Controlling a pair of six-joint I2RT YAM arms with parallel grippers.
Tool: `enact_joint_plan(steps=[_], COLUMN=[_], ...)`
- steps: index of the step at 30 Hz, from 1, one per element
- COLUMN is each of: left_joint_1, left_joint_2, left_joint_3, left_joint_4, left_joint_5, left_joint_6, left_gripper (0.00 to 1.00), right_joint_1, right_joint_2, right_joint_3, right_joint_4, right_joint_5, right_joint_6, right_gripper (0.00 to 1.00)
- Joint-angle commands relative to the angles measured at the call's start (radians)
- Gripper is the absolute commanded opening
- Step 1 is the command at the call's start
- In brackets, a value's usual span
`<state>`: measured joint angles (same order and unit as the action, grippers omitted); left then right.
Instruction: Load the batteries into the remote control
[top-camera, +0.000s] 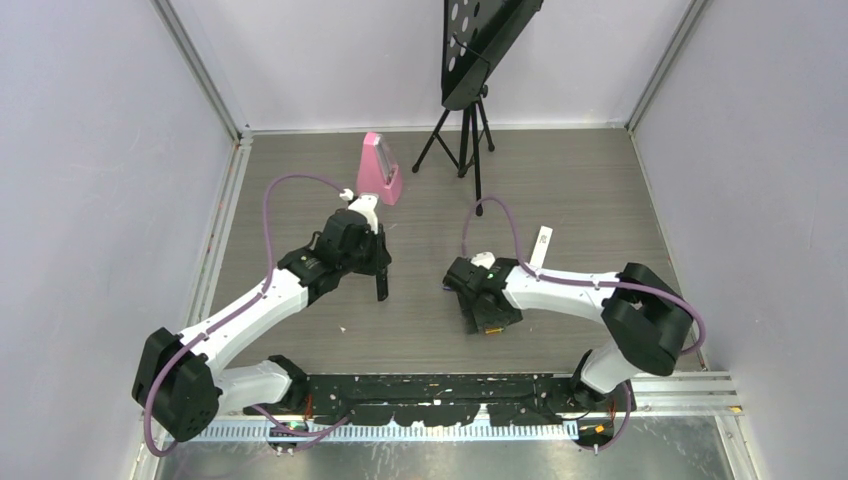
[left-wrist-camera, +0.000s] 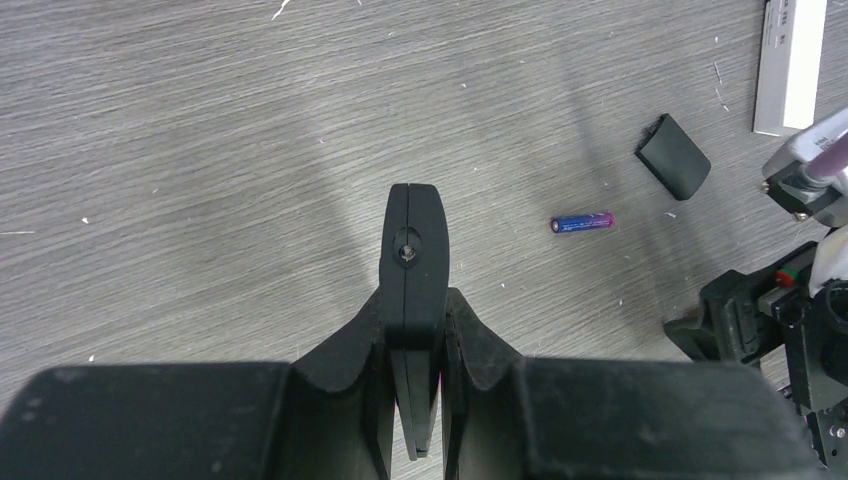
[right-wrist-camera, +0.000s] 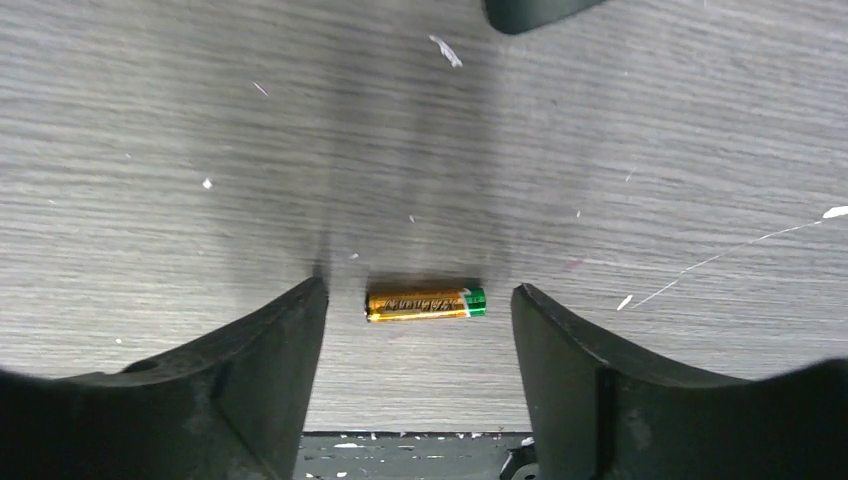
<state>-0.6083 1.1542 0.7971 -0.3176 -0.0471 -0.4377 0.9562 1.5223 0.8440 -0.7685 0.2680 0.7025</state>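
My left gripper (left-wrist-camera: 416, 300) is shut on the black remote control (left-wrist-camera: 413, 250), held edge-on and jutting forward above the table; it also shows in the top view (top-camera: 381, 285). A purple/blue battery (left-wrist-camera: 582, 222) lies on the table to its right. Beyond that lies the small black back cover (left-wrist-camera: 674, 156). My right gripper (right-wrist-camera: 418, 290) is open, low over the table. A gold battery with a green end (right-wrist-camera: 425, 303) lies crosswise between its fingertips, touching neither. In the top view this battery peeks out from under the right gripper (top-camera: 490, 322).
A white bar-shaped remote (top-camera: 541, 247) lies right of centre, also in the left wrist view (left-wrist-camera: 790, 60). A pink object (top-camera: 380, 170) and a black tripod stand (top-camera: 465, 140) stand at the back. A dark rounded piece (right-wrist-camera: 535, 10) shows at the right wrist view's top edge.
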Motion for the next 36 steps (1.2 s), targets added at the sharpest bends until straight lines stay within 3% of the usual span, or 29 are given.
enact_joint_plan(steps=[1, 4, 8, 19, 25, 36], left_joint_1=[0.004, 0.006, 0.006, 0.007, 0.008, 0.009], left_joint_2=[-0.009, -0.006, 0.0, 0.006, -0.01, -0.009], left_joint_3=[0.027, 0.038, 0.04, 0.01, -0.003, -0.014], left_joint_4=[0.038, 0.031, 0.04, 0.076, 0.081, 0.086], left_joint_5=[0.009, 0.002, -0.006, 0.008, 0.015, -0.007], left_joint_6=[-0.011, -0.016, -0.029, -0.039, -0.034, -0.029], left_gripper=[0.0, 0.0, 0.0, 0.0, 0.0, 0.0], right_joint_1=[-0.004, -0.003, -0.014, -0.044, -0.069, -0.102], right_joint_2=[0.049, 0.028, 0.001, -0.082, -0.058, 0.023], right_joint_3=[0.069, 0.101, 0.157, 0.061, -0.003, -0.014], right_joint_4=[-0.017, -0.063, -0.19, -0.228, -0.102, -0.022], right_joint_5=[0.046, 0.07, 0.153, 0.213, 0.204, 0.173], right_joint_6=[-0.047, 0.026, 0.26, 0.925, 1.057, 1.049], right_gripper=[0.77, 0.81, 0.81, 0.56, 0.45, 0.4])
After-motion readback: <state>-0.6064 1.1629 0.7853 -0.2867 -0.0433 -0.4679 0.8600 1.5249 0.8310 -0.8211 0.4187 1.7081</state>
